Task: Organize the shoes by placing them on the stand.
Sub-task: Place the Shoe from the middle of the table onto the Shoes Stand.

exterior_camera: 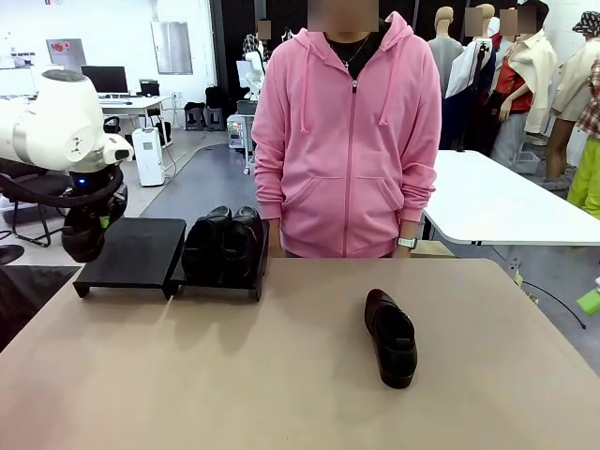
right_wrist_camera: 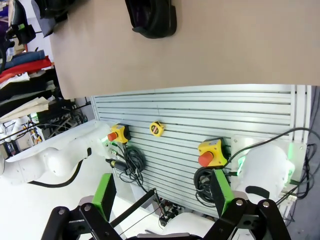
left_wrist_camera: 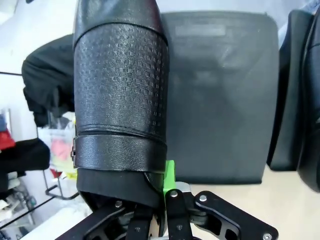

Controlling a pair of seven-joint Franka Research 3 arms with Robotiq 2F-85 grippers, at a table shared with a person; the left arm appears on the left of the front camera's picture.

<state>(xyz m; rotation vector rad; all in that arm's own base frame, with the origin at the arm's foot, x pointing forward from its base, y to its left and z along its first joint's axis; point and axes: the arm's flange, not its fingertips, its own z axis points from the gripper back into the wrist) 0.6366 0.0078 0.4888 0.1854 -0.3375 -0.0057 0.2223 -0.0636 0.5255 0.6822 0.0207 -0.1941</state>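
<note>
Left wrist view: my left gripper (left_wrist_camera: 160,186) pinches glossy black leather slip-on shoe (left_wrist_camera: 120,100), toe ahead toward matte black slanted stand (left_wrist_camera: 220,100), aligned for empty section. Right gripper (right_wrist_camera: 162,194) spread.

Front and right wrist cameras both overlook the table (exterior_camera: 281,375).

At the far left of the table (exterior_camera: 234,375) we find the stand (exterior_camera: 131,253), its two sections side by side. A pair of shoes (exterior_camera: 225,246) sits together on the right section. A single shoe (exterior_camera: 391,337) lies right of centre, well apart from the stand, heel toward our side. A person (exterior_camera: 347,141) stands behind the far edge. Our left gripper (left_wrist_camera: 157,187) holds a fourth shoe (left_wrist_camera: 120,85), the stand's left section behind it.
</note>
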